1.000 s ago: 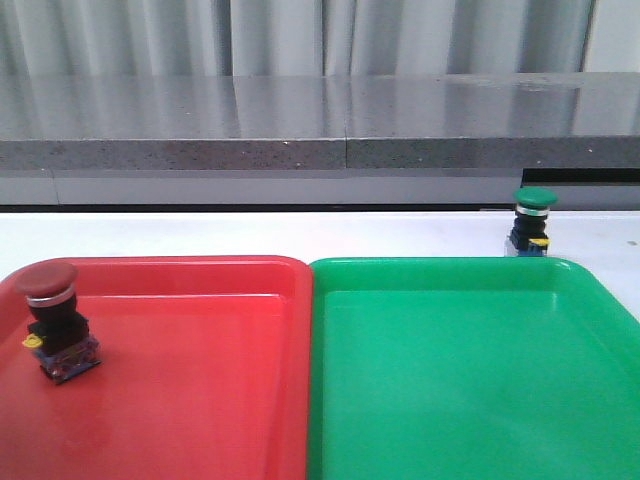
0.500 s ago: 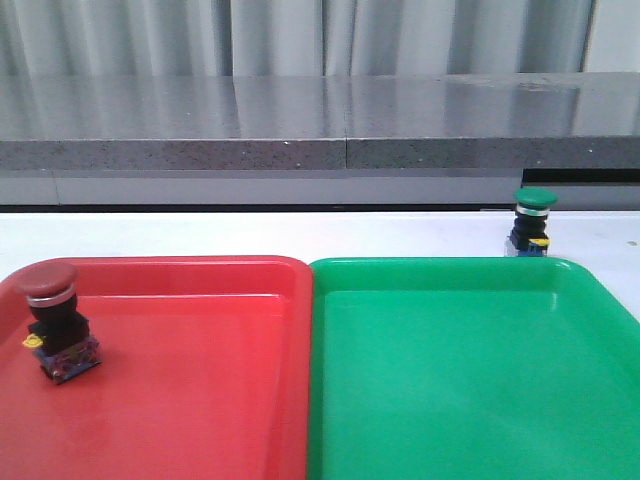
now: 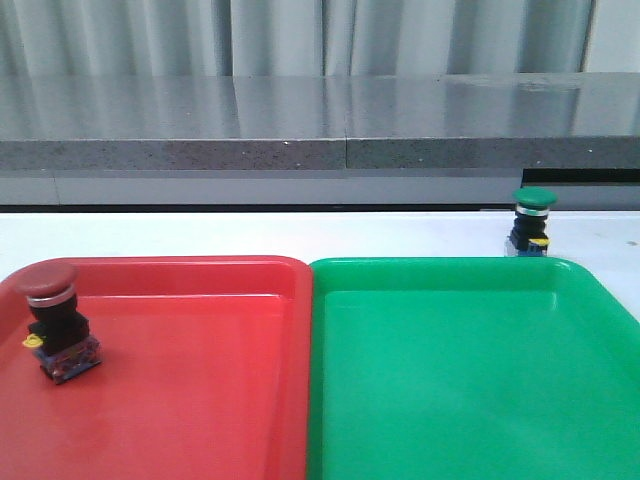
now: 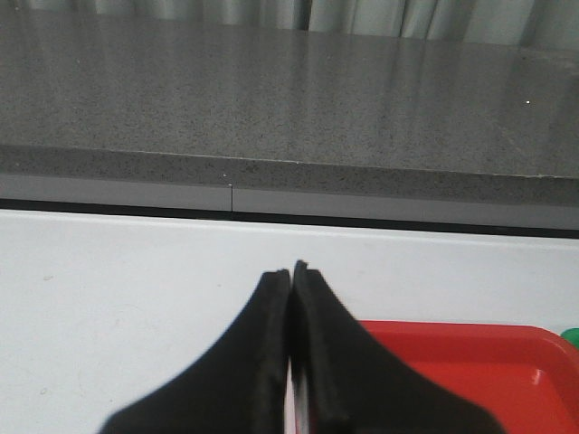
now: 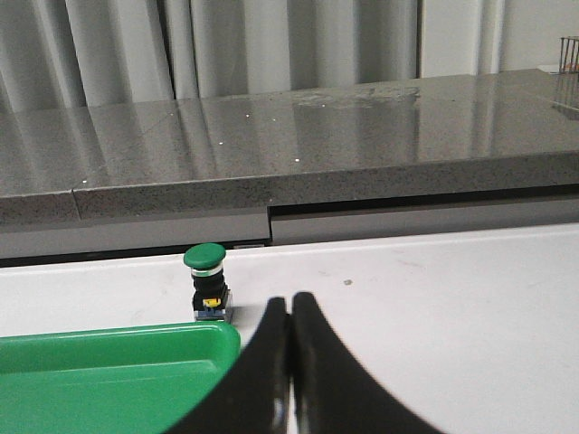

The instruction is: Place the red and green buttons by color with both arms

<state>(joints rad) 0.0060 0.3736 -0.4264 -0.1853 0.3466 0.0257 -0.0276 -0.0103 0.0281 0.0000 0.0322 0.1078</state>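
Two trays lay nearest the front camera, side by side and touching along their inner edges: the red tray (image 3: 200, 400) on the left and the green tray (image 3: 460, 400) on the right, each evidently meant to take the button of its own colour. The red button (image 3: 58, 320) already stood inside the red tray, near its left rim and slightly tilted, so that half of the sorting looked done. The green tray held nothing.

Neither arm showed in the front view. In the wrist views, the left end effector (image 4: 291, 276) had its fingers pressed together with nothing between them, hovering over the white bench (image 4: 136, 298) beside a corner of the red tray (a resting pose, I would judge, since its button was home). The right end effector (image 5: 289, 307) was likewise closed and empty, pointing over the green tray's corner.

Farther back, the green button (image 3: 531, 222) stood upright on the bench just beyond the green tray's far rim, well apart from the right fingers. It probably called for that end effector to open before reaching. Behind everything ran a grey stone ledge (image 3: 320, 120).
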